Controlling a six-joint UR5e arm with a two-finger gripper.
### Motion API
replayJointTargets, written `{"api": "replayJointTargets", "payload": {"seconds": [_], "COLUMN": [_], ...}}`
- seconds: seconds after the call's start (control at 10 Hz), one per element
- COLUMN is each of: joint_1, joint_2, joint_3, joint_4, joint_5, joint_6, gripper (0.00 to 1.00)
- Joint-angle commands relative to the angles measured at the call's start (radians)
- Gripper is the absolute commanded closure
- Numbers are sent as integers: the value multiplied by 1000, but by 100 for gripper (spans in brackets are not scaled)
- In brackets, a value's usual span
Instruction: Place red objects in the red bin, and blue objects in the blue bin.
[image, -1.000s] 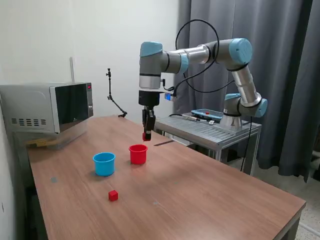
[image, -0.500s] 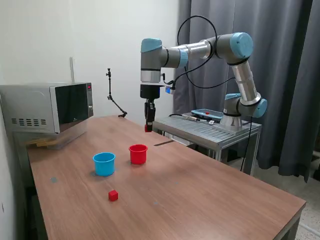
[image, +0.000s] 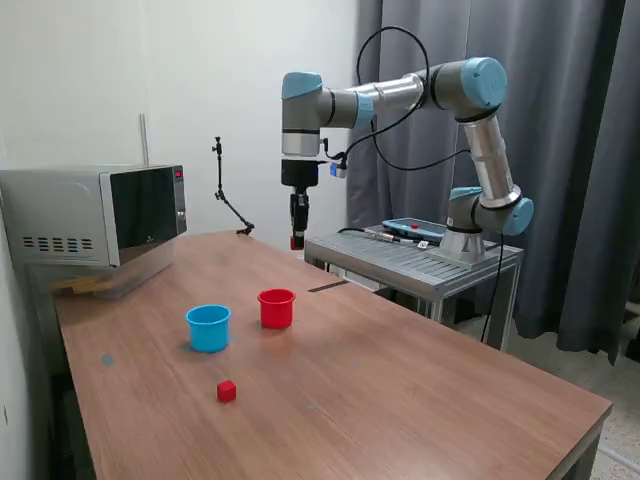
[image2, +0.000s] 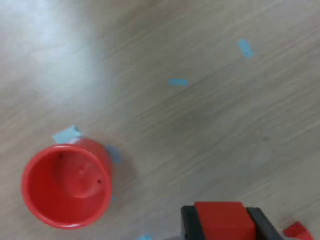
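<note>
Taking the red cup (image: 276, 307) as the landmark: nearest the camera, a loose red cube (image: 227, 391) lies on the tabletop (image: 400, 390), well in front of the cup and a little toward the exterior view's left; it is untouched. Just beside the cup on that same side stands the light-blue cup (image: 208, 327). No dark blue cubes show anywhere; they may already sit inside the blue cup, but its inside cannot be seen. High above the table, to the right of the red cup and a little in front of it, the pincer (image: 297, 240) is clamped on a second red cube (image2: 222, 220). The wrist view shows the red cup empty, so both red cubes remain to be placed.
</note>
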Motion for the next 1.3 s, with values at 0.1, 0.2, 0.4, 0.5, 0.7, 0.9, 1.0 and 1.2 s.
{"api": "replayJointTargets", "payload": {"seconds": [0.1,0.2,0.4,0.5,0.7,0.9,1.0,1.2], "joint_1": [-37,-52,-77,-91,-117,-146,-161,-177], "joint_2": [-38,-49,-58,-60,-61,-61,-60,-61], "joint_3": [63,81,98,107,118,132,145,182], "joint_4": [-4,-10,-15,-15,-36,-73,-93,-165], "joint_5": [-1,-1,-1,-1,1,1,1,2], "joint_6": [-2,-3,-9,-10,-10,-10,-13,-28], "gripper": [100,100,100,100,100,100,100,100]}}
